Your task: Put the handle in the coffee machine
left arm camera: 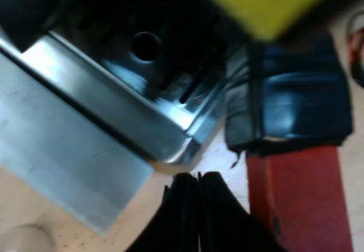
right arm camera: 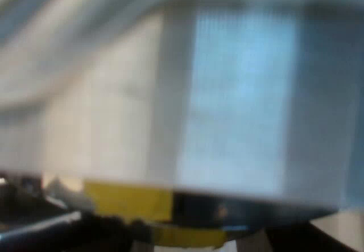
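One espresso machine [left arm camera: 116, 111], left gripper [left arm camera: 198, 176] closed

Shiny metal espresso machine [left arm camera: 114, 112], matt tabletop [left arm camera: 216, 155]

The left gripper [left arm camera: 198, 176] is being shown by its two black fingers.
The matte black fingers [left arm camera: 183, 206] are being seen set side by side, each being rounded off at the tip and widened toward its base; only a thin dark seam is being left between them, and their surfaces are being rendered smooth and plain.
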Controlling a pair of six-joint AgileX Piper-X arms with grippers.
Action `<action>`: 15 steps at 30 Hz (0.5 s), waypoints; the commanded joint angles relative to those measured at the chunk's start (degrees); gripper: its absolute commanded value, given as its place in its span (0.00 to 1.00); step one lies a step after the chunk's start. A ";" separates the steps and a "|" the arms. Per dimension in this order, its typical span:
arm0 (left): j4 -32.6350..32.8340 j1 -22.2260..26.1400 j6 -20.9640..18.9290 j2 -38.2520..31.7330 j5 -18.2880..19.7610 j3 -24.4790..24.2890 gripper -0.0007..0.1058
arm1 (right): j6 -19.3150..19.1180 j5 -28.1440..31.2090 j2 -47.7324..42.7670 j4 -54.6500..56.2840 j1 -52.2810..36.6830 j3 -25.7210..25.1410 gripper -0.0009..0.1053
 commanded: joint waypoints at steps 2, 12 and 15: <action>-1.41 -1.70 -4.69 -3.09 2.75 1.85 0.01 | -0.20 -1.42 -4.10 -6.88 0.11 -1.48 0.34; -7.43 -7.73 -14.57 -8.48 2.76 6.96 0.01 | -0.64 -1.42 -4.10 -6.88 0.11 -1.48 0.34; -9.38 -8.63 -15.68 -9.28 0.66 6.93 0.01 | -1.75 -1.42 -4.10 -6.88 0.11 -1.48 0.34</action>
